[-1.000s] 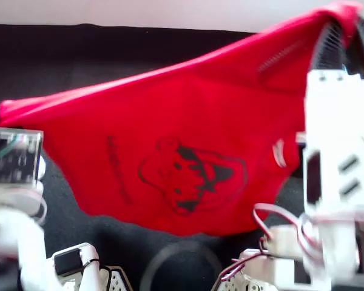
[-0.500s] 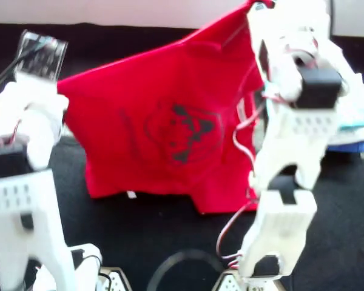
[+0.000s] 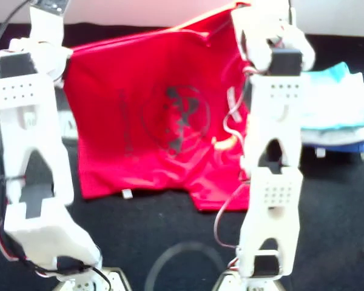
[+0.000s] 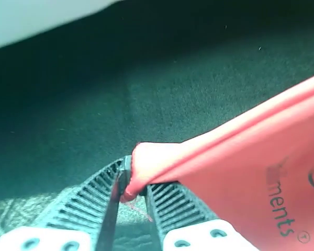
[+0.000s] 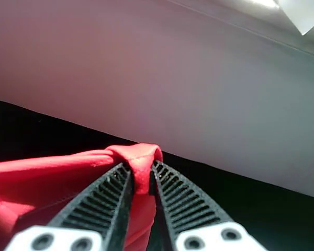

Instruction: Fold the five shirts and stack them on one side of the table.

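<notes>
Black tabletop [image 3: 139, 242], pale wall [image 3: 139, 12] along the top edge of the frame.

High view: two white arms, the left arm [image 3: 30, 121] at the left of the frame, the right arm [image 3: 273, 151] right of centre. One red shirt [image 3: 145, 121] hangs spread between them, each upper corner up at an arm's tip. One dark graphic on its front. Its lower edge sags to the tabletop around mid-frame. One stack of folded shirts [image 3: 337, 109] sits at the right edge, behind the right arm, showing white, pale turquoise and blue layers. I cannot tell how many shirts it holds.

Left wrist view: left jaws are pinched tight on one bunched corner of the red shirt. The cloth stretches away taut toward the right edge of the frame, black tabletop behind it.

Right wrist view: right jaws are clamped on a second corner. A small fold of red cloth pokes above the tips, with the rest trailing to the lower left. Wall above, black tabletop below.
</notes>
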Available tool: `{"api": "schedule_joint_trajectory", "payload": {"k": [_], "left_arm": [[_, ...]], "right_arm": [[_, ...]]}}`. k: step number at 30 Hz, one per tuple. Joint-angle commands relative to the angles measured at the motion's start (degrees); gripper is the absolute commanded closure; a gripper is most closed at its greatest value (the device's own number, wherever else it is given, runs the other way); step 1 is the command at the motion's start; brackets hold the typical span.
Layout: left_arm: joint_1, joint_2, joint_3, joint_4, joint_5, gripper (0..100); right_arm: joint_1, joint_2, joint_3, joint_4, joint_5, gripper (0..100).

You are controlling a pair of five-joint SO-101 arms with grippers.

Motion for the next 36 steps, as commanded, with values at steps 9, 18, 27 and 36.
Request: {"api": "schedule_joint_trajectory", "payload": {"k": [9, 18, 27, 36], "left_arm": [[2.86, 26.42, -23.16, 0.7, -0.09, 99], [2.77, 39.25, -28.35, 2.11, -0.35, 99], [1.45, 39.52, -31.96, 11.96, -0.35, 99], [2.42, 37.32, -43.38, 30.77, -5.01, 99]], "right_arm": [[-3.47, 16.22, -0.31, -8.57, -0.26, 99.2], [-5.23, 27.56, -0.66, -8.31, -0.26, 99.2], [-3.82, 24.92, -9.45, 2.33, -0.26, 99.2], [-0.75, 20.18, -16.84, 23.96, -0.35, 99.2]]}}
